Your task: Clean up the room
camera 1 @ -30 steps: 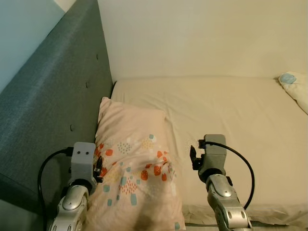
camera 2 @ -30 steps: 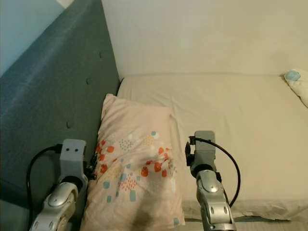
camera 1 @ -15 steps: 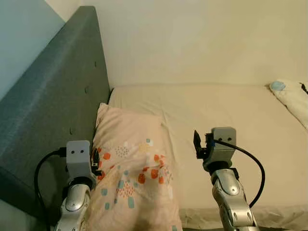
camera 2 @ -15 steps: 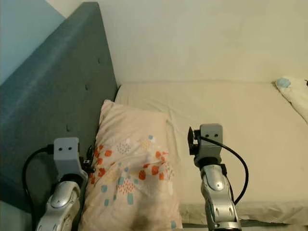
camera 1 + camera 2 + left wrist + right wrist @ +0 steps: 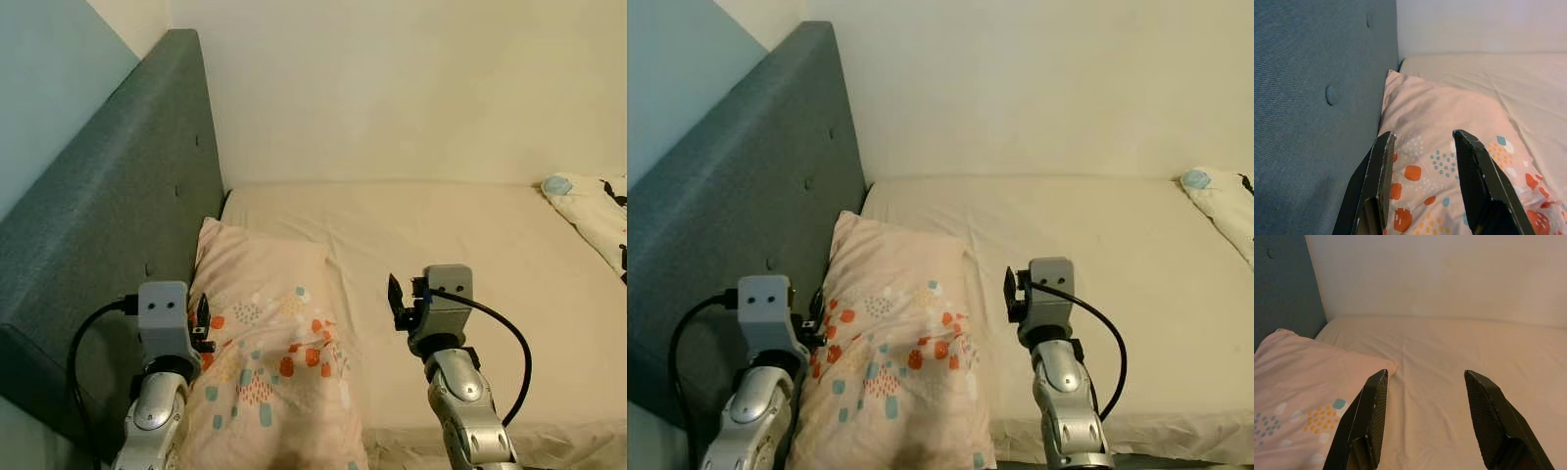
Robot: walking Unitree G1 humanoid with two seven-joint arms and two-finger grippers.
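Cream bed (image 5: 470,235), patterned pillow (image 5: 269,343)

Left gripper (image 5: 1422,147) fingers apart, hovering over pillow (image 5: 269,333) edge; grey headboard (image 5: 108,245) right beside it blocks that side. Right gripper (image 5: 1425,382) fingers spread above bare mattress (image 5: 470,245), wide open sheet ahead up to wall (image 5: 392,88). Bedding bundle (image 5: 593,201) at far right edge is the lone obstacle there
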